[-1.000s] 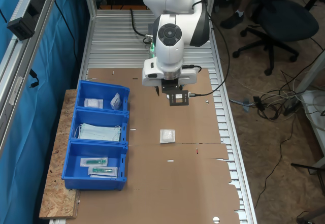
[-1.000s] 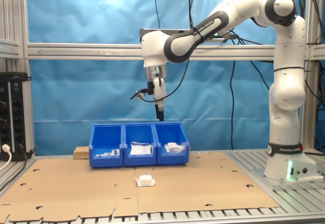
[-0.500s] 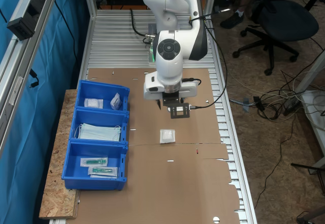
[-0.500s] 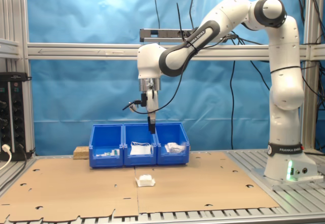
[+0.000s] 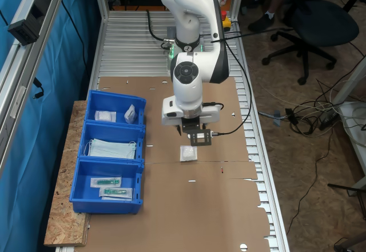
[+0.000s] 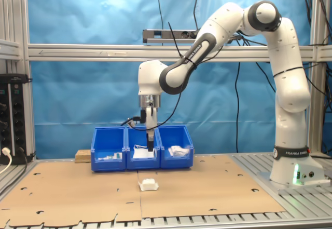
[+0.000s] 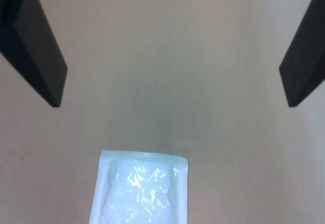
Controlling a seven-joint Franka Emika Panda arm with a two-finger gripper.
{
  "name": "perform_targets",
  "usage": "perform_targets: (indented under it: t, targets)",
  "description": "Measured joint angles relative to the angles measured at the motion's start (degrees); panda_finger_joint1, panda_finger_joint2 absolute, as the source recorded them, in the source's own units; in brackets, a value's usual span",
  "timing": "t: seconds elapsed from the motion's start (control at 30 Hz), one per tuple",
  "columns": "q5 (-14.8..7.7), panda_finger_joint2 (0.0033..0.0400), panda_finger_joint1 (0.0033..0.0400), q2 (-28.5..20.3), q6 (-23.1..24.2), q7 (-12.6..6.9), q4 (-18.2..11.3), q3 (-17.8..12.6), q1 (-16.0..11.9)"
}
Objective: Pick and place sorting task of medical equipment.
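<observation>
The white packet (image 5: 189, 153) lies on the cardboard tabletop (image 5: 217, 206), near the blue bins (image 5: 111, 159) and not yet picked. The pincer (image 6: 150, 148) hovers above it, fingers (image 7: 38, 56) spread, nothing held. Grasp and binning remain.

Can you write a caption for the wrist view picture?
Open gripper above brown cardboard, white packet just ahead.
</observation>
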Motion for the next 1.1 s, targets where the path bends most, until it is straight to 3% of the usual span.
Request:
perform_targets:
  t: [0.57,1.1]
  targets:
    - [0.0,0.04,0.04,2.6,8.9,0.0,-4.8,0.3,0.0]
    - [0.0,0.04,0.04,7.8,13.5,0.0,-4.8,0.3,0.0]
